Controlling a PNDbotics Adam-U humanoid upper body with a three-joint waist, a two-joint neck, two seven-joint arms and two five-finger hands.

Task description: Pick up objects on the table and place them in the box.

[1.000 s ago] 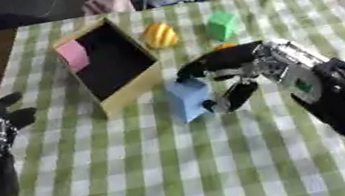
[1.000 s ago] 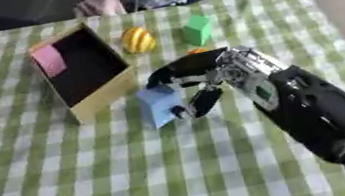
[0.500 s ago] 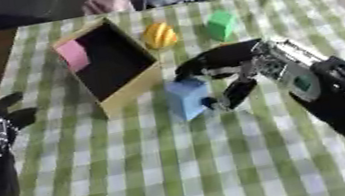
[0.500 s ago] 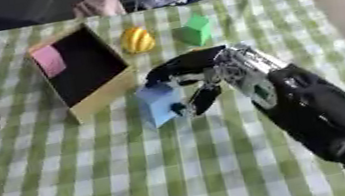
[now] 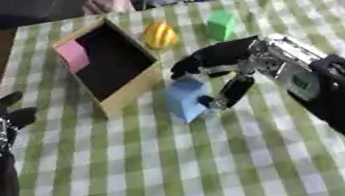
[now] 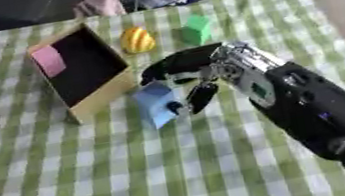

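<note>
We have the green-and-white checked tablecloth (image 5: 180, 169) covering the table, and the open cardboard box (image 5: 110, 65) standing upright at upper left, mouth facing up, a pink piece (image 5: 72, 55) at its left wall.

Our right hand (image 5: 222, 63) is over the light-blue block (image 5: 185, 98), which sits on the cloth just beside the box's lower right corner. Fingers curl over the block's top from behind and the thumb (image 5: 230, 94) comes in at its right face. The hand looks closed round the block, though contact on the far side is hidden. The block still looks to be resting on the cloth.

Our left hand (image 5: 0, 131) is idle at the left edge, fingers relaxed, holding nothing.

Behind the right hand: a yellow striped egg-shaped thing (image 5: 160, 34) and a green block (image 5: 220, 25), both near the box, apart from each other.

Handling, our guess: the blue block is light and rigid, likely foam or plastic, with smooth flat faces. It is not fragile but could twist in a pinch. We should grip opposite flat faces mid-height, not the edges. The egg shape will roll, so cup it. The green block handles as the blue one does.
</note>
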